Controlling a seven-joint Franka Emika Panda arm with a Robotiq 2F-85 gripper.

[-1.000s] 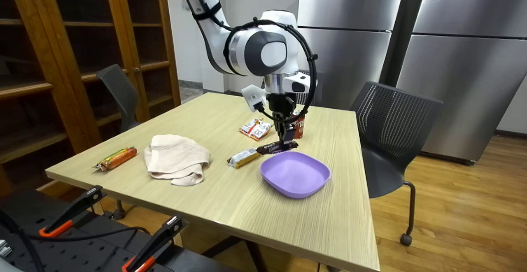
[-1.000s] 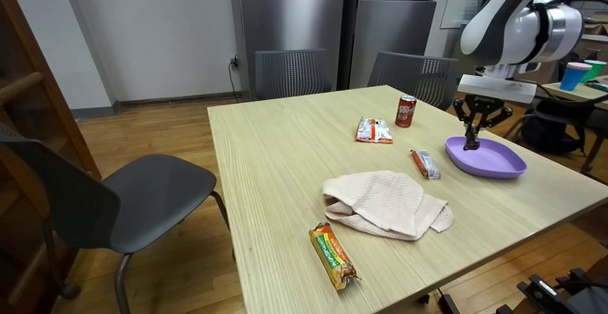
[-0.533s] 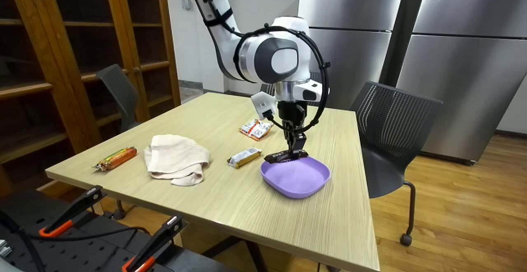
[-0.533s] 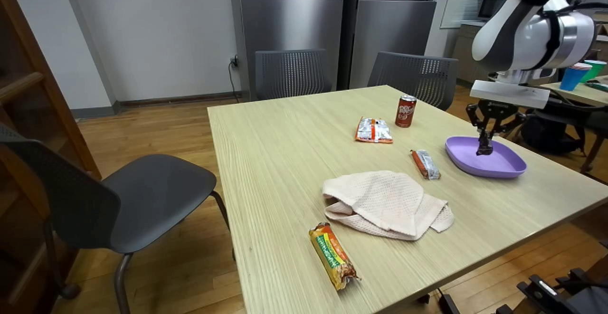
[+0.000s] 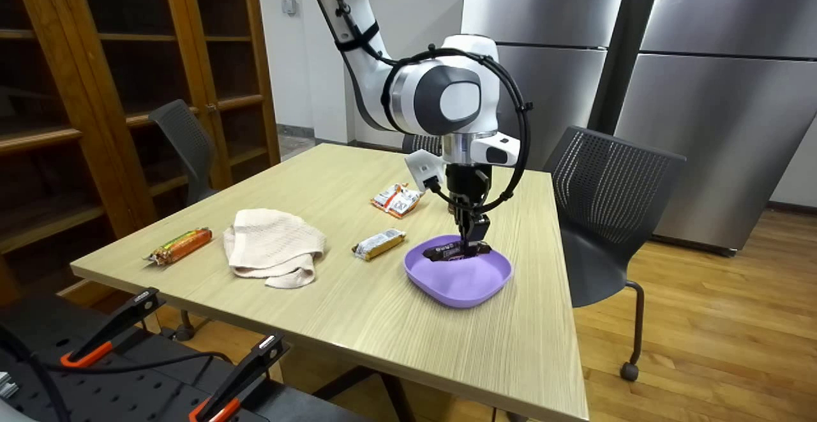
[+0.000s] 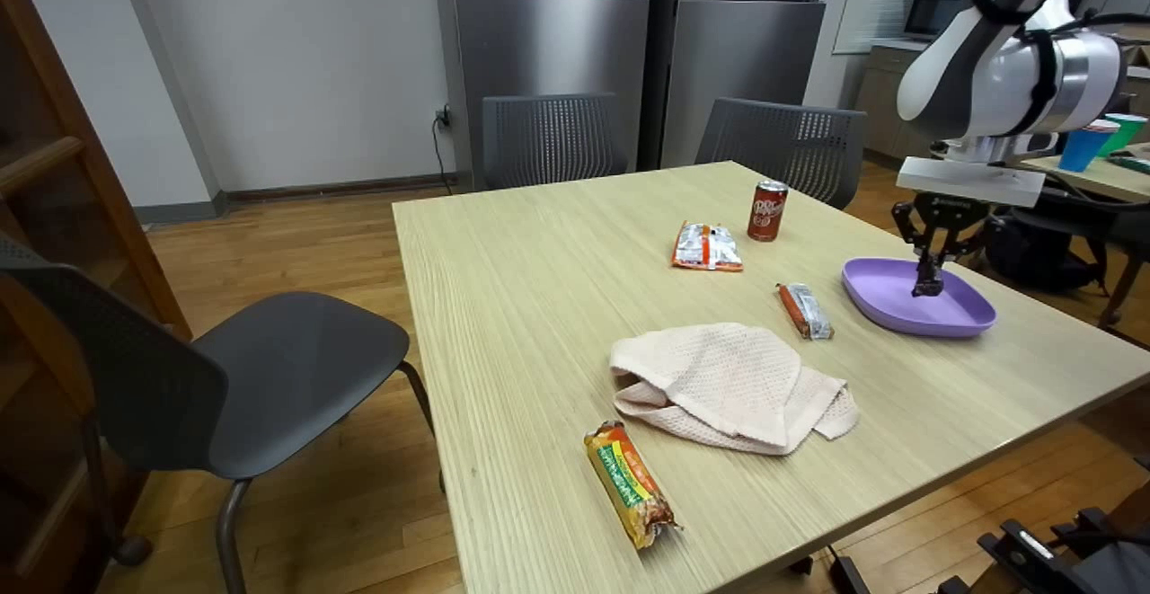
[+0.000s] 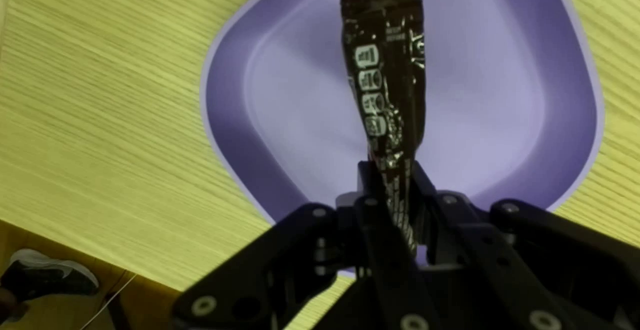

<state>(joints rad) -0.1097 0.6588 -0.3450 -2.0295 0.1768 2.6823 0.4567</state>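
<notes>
A robot hand (image 7: 395, 182) points down over a table (image 6: 557, 306), its two fingers drawn narrow and gripping a dark brown wrapped bar (image 7: 387, 70), one finger against each long side. More of the bar sticks out on one side of the grip than on the other, and it lies close to level. It is within the outline of a shallow purple plate (image 5: 456, 285) with a raised rim; whether its underside touches the plate or hangs just above cannot be told.

The step in hand seems to be placing the bar in the plate. If there is a gap, the next move would likely call for a short, slow lowering, the bar kept flat and its ends inside the rim, then the fingers parting and lifting clear.

Near the plate lies a silver-wrapped bar (image 5: 379, 244). Farther off are a silver and orange snack packet (image 5: 396, 200) and an upright dark red soda can (image 6: 768, 210). On the other side, a crumpled cream cloth (image 6: 732, 383) lies in a loose heap, and past it an orange and green wrapped bar (image 6: 631, 483) rests near the table's edge. Dark grey chairs (image 6: 301, 378) stand around the table, with steel refrigerators (image 5: 715, 154) behind.
</notes>
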